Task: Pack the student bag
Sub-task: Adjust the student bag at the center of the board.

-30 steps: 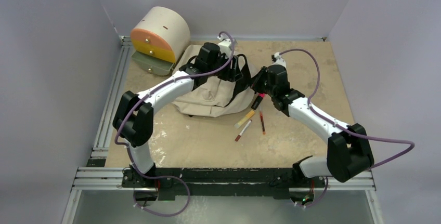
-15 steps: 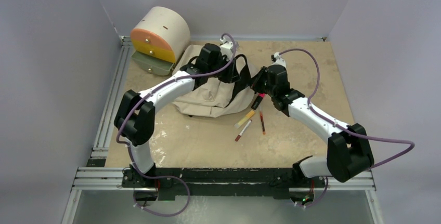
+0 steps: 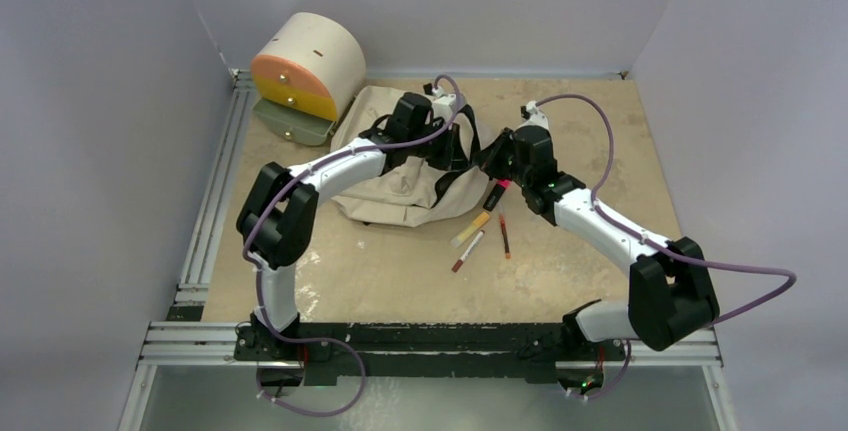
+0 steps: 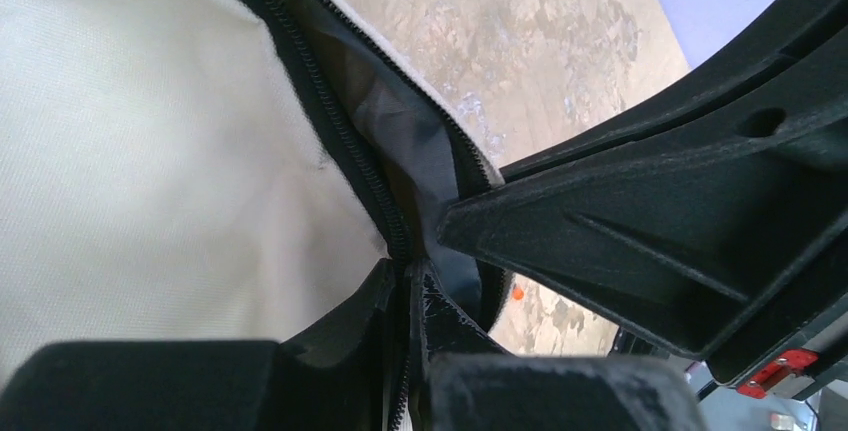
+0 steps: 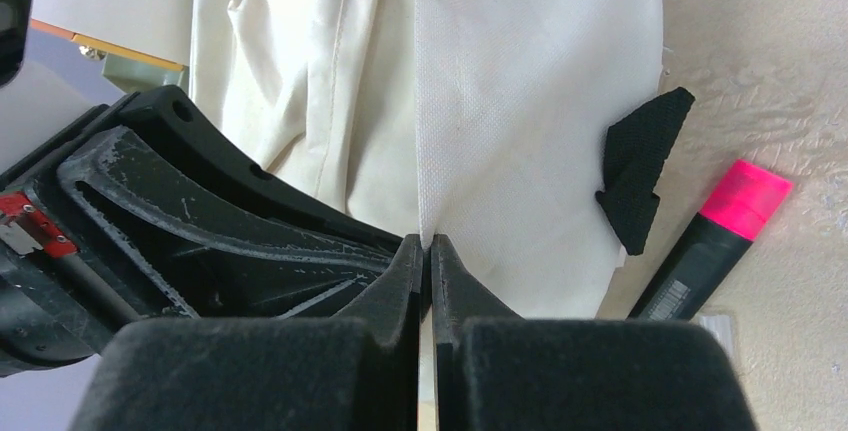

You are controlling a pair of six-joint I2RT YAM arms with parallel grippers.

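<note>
Now the left gripper (image 4: 408,276) has just clamped shut on the zipper edge (image 4: 340,141) of the student bag (image 3: 400,201), lying mid-table beside the markers (image 3: 468,249), while the right gripper (image 5: 428,249) pinches its cream fabric, so the mouth can probably be spread for packing.

Bag (image 3: 400,191): cream fabric, black zipper (image 4: 322,106), dark grey lining (image 4: 402,123). Beyond the bag's left corner, drawer unit (image 3: 310,61): cream shell, orange face. Just right of the bag, marker (image 5: 715,236): black barrel, pink cap. Table (image 3: 560,271) under the bag: tan, mottled with pale patches.
</note>
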